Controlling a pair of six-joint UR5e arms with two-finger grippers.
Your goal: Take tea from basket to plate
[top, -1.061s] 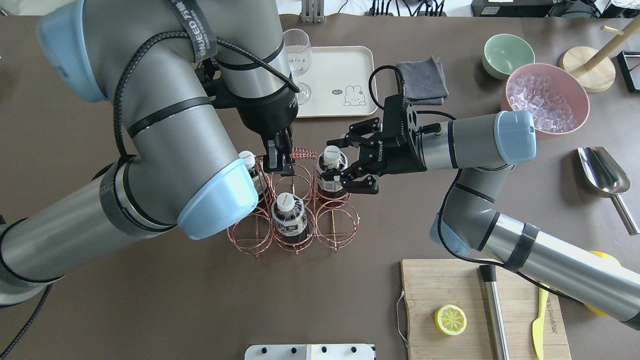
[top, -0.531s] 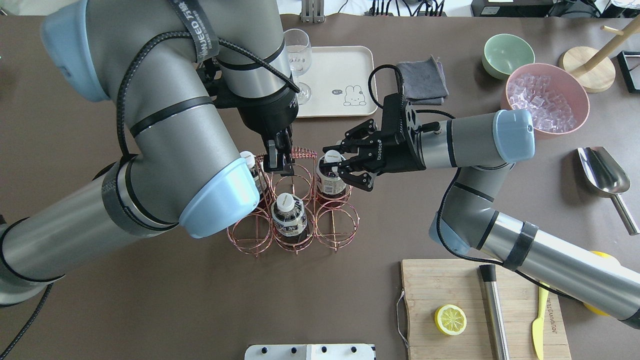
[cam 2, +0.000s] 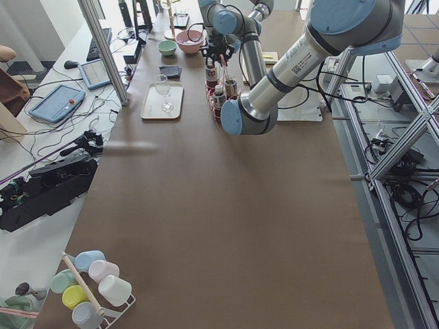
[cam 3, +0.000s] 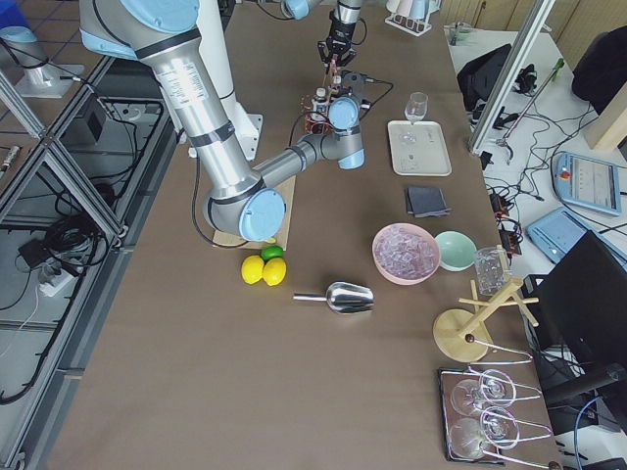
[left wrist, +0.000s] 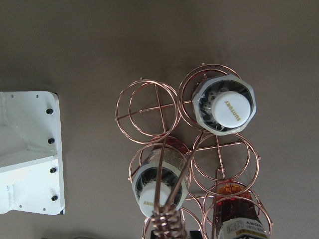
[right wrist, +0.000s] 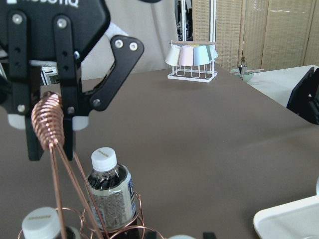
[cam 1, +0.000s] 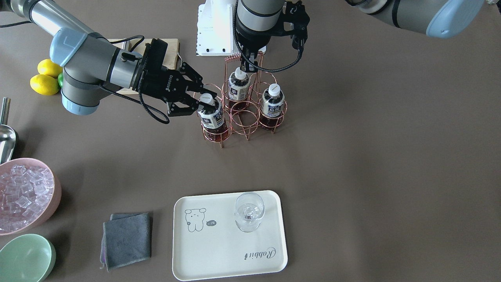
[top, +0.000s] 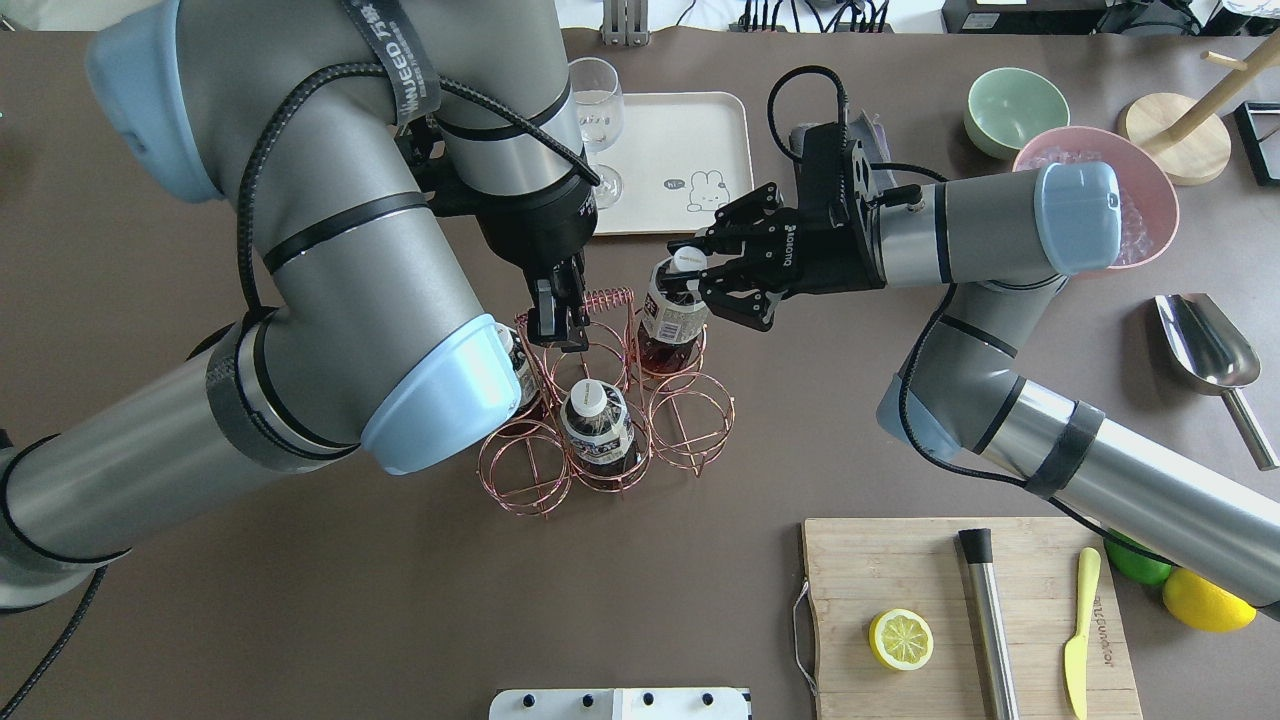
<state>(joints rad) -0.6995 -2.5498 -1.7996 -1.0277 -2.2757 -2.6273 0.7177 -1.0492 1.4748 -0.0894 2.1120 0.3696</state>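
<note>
Tea: in basket corner cell, neck inside right tool.
Right tool: clamped on tea's neck.
Left tool: closed on basket's coiled handle.
Plate: well beyond right tool.

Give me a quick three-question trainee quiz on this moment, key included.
1. True or false: the plate is bare.
2. The left claw is shut on: A) the coiled handle of the basket; B) a bottle cap; C) nothing.
3. What does the right claw hold, and by which part?
Key: 1 false, a glass stands on it. 2 A. 3 a tea bottle, by its neck, its base inside a basket cell.
</note>
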